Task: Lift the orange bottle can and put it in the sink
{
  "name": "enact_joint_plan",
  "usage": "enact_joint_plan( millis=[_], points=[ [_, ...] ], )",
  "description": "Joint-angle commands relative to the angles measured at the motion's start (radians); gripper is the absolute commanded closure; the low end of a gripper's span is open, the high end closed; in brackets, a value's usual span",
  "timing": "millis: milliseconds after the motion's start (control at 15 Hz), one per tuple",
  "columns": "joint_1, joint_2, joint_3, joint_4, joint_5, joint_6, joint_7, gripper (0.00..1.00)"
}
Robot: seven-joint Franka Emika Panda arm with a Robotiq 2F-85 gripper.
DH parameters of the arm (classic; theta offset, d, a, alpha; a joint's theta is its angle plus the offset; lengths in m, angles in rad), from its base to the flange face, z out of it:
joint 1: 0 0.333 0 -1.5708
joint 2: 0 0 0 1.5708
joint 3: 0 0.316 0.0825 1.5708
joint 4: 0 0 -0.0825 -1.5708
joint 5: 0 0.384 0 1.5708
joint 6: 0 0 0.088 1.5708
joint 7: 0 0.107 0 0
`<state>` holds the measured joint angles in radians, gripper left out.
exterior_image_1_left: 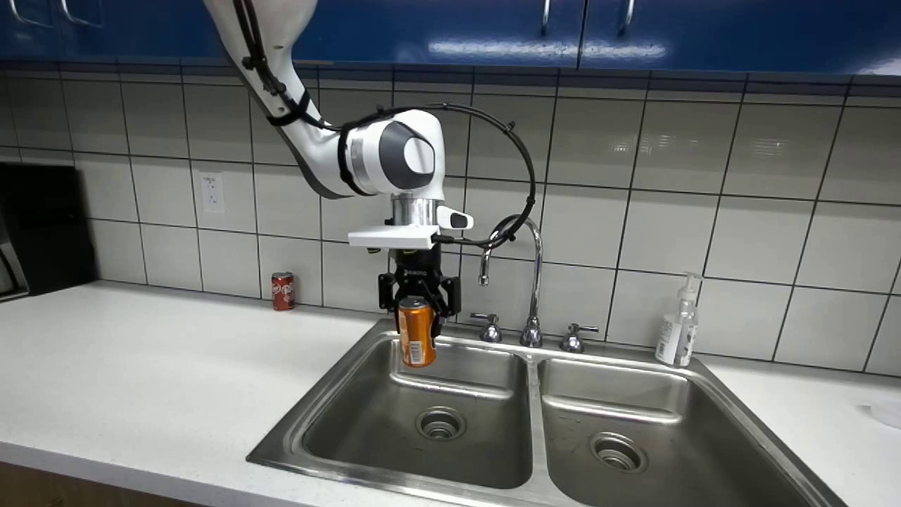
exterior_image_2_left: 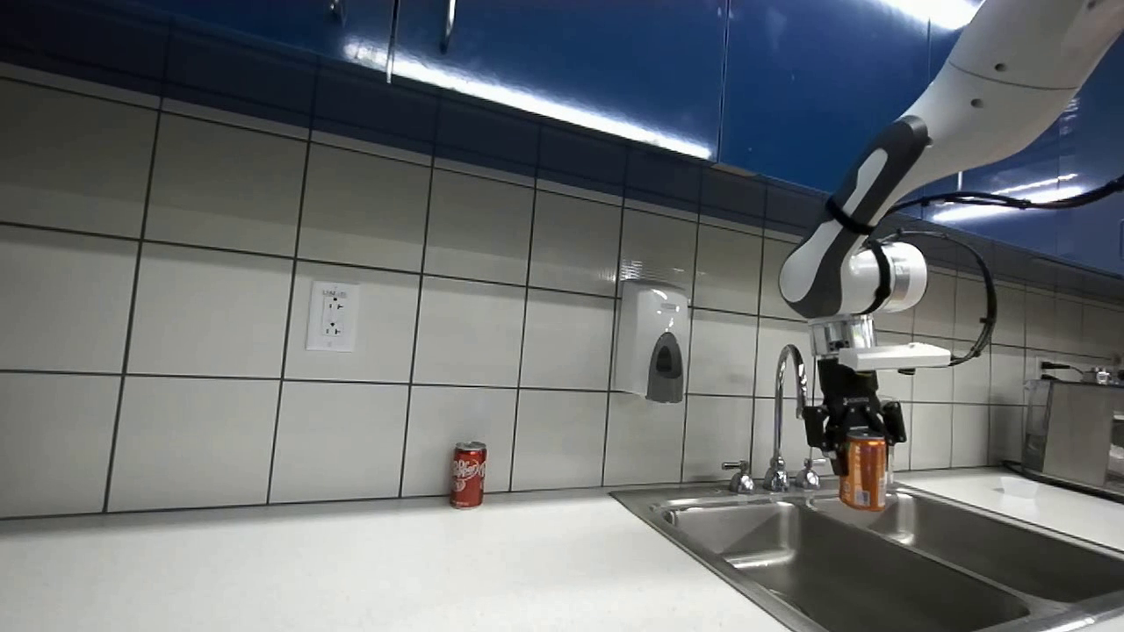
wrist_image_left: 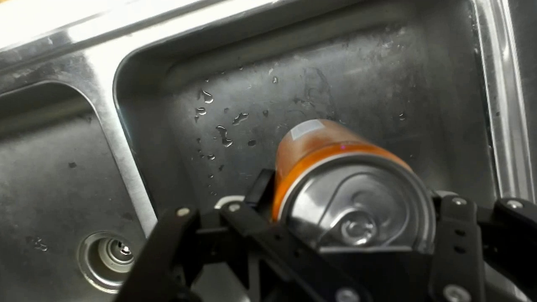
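Pincer (exterior_image_1_left: 418,325) clasping orange can (exterior_image_1_left: 417,336) — faucet (exterior_image_1_left: 537,282) behind, dispenser (exterior_image_2_left: 648,333)

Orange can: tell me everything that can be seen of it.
The orange can is a shiny cylinder, apparently metal, with a silvery lid and a pull tab; it looks unopened. A pale barcode-like patch shows low on its side; other print is too blurred to read. It is near upright, lid up, clamped in the gripper above the sink, with nothing else visibly touching it.
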<state>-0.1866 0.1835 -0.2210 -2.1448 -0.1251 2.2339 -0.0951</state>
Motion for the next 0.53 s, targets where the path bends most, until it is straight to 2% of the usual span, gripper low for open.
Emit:
enact_joint_plan(
  millis=[0, 467],
  points=[
    [-0.021, 0.083, 0.006, 0.073, -0.015, -0.018, -0.060, 0.57],
    [-0.036, 0.235, 0.010, 0.139, -0.021, -0.009, -0.091, 0.57]
  ],
)
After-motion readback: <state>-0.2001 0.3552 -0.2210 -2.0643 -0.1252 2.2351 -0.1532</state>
